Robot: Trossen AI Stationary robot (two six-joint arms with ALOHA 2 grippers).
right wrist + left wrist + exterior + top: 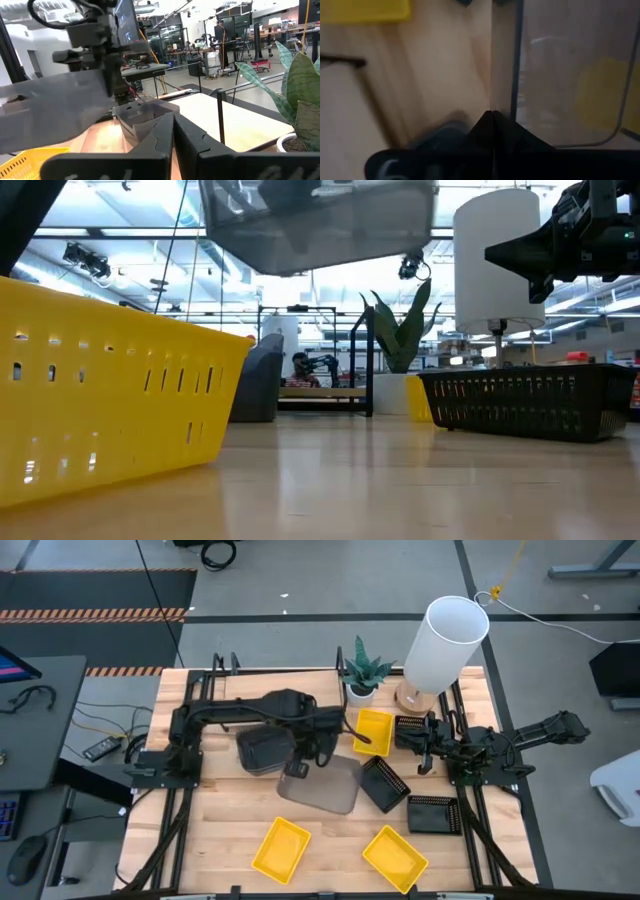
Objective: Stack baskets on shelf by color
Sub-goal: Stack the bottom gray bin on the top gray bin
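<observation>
1. Since the left gripper [297, 771] has its jaws clamped on the rim of a solid dark grey rectangular basket [322, 784] held above the worktop [225, 810], it should carry it level to the other grey basket [265, 750] on the worktop nearby.
2. The right gripper [425, 755], jaws together, waits near the black mesh baskets [384, 783].
3. Only the low and right wrist views show the lifted basket clear of the worktop; only the high view shows the three yellow baskets [281, 847].
</observation>
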